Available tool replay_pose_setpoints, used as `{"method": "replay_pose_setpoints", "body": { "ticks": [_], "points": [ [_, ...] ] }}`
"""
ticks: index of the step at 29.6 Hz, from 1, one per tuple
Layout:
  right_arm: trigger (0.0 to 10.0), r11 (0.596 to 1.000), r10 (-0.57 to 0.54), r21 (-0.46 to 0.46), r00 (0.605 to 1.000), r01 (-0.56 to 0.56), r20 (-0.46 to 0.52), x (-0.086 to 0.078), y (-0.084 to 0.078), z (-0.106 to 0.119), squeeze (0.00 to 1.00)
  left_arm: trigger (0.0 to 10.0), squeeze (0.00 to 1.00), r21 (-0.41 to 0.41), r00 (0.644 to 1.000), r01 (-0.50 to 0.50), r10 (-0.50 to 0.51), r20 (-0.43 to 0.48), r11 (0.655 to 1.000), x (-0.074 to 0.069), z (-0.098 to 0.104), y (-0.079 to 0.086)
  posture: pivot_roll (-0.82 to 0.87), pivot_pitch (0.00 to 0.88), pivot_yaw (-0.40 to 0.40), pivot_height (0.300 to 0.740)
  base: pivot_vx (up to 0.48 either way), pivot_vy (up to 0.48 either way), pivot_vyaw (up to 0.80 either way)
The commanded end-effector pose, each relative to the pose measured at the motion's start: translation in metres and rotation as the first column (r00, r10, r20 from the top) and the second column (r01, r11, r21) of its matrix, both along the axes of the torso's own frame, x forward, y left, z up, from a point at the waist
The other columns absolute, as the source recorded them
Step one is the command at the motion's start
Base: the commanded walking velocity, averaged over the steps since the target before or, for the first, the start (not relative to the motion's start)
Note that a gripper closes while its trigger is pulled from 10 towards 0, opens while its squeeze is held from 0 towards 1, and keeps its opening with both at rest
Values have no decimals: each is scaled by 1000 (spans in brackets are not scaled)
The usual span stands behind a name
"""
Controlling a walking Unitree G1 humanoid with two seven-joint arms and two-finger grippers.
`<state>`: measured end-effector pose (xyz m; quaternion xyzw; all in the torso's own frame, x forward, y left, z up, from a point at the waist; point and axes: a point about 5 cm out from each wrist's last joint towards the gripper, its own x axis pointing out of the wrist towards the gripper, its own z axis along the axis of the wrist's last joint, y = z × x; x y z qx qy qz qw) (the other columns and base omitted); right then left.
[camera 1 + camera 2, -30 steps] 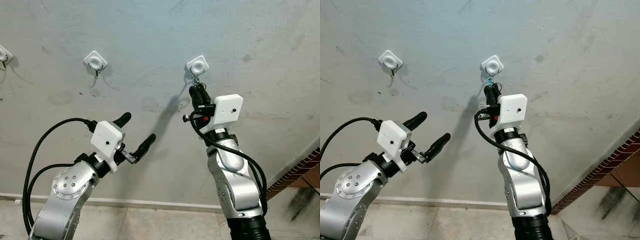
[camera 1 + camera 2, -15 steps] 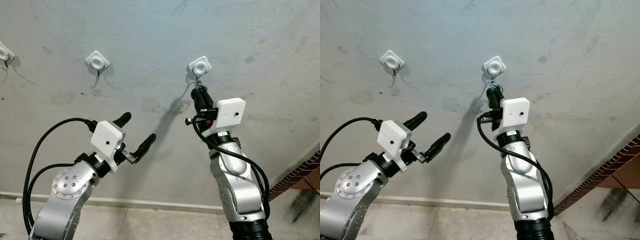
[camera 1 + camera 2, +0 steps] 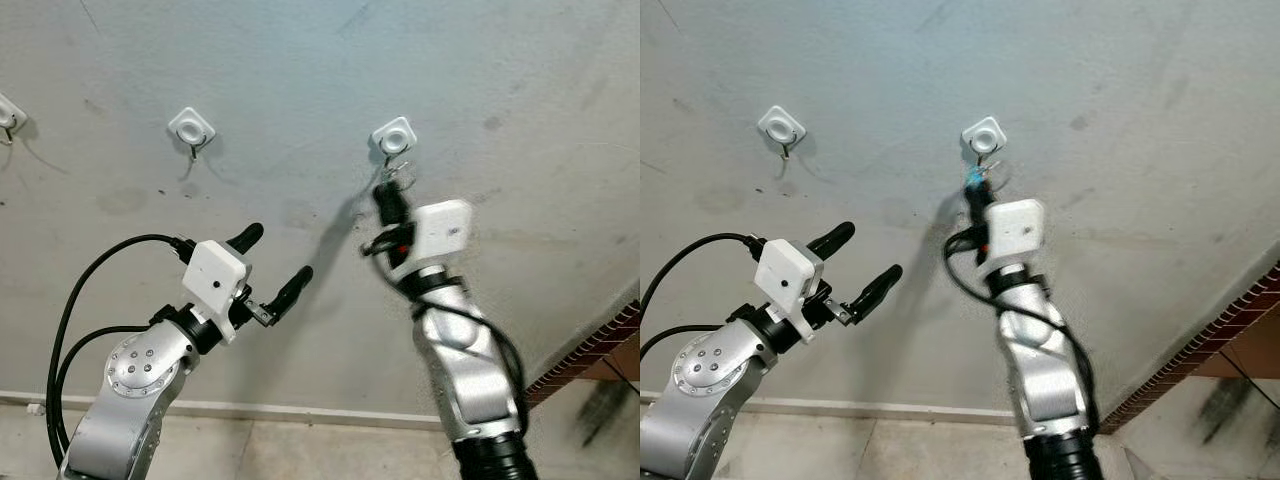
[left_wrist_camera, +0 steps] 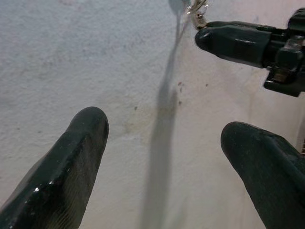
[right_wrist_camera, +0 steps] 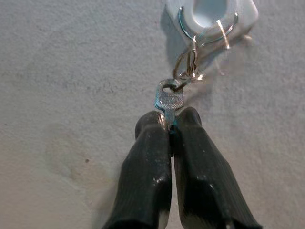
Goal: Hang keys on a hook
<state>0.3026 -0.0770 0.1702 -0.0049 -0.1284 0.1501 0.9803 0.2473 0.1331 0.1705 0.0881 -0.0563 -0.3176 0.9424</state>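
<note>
The key [image 5: 168,101] sits in the upper middle of the right wrist view, a small silver key whose blade end is pinched between the two black fingers [image 5: 145,176] of the right gripper [image 5: 171,125]. Those jaws are pressed together on it, with no gap between them apart from the key itself. The key's head is threaded on a thin key ring [image 5: 187,67] that reaches up to the wire hook [image 5: 206,34] of a white square hook mount [image 5: 248,12] at the top right of that view; the ring lies against the hook, though whether it is fully looped over the wire cannot be told.

In the left eye view the same hook mount [image 3: 394,135] is in the upper middle of the frame on the grey wall [image 3: 300,60], with the right gripper [image 3: 387,200] raised just below it; the right arm is blurred there.

The left gripper [image 3: 273,264] is held up in the lower left of the frame, well apart from the key, its jaws spread wide and holding nothing. In the left wrist view its two fingertips [image 4: 88,129] stand far apart before the bare wall.

A second hook mount [image 3: 191,127] is fixed to the wall at the upper left, and part of a third [image 3: 8,112] shows at the left edge. A strip of brick edging [image 3: 590,350] crosses the lower right corner.
</note>
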Motion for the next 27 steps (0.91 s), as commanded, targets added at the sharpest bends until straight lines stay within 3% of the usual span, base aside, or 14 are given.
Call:
{"method": "replay_pose_setpoints", "body": {
  "ticks": [1, 9, 27],
  "points": [
    [10000, 997, 47, -59, 992, -54, -114, 1, 13, -22, 0, 10000, 0, 8, 1000, 6, -6, 2, 1000, 1, 1, -2, 263, 18, -37, 740, 0, 0, 0],
    [10000, 992, 87, -80, 992, -95, -93, 10, 30, -18, 0, 10000, 0, 9, 1000, 0, 0, 4, 1000, 1, 1, -2, 273, 17, -43, 740, 0, 0, 0],
    [10000, 993, 89, -59, 987, -98, -136, 11, 34, -29, 0, 10000, 0, 12, 1000, 5, -6, 2, 1000, 2, -1, -2, 270, 10, -43, 740, 0, 0, 0]
  ]
}}
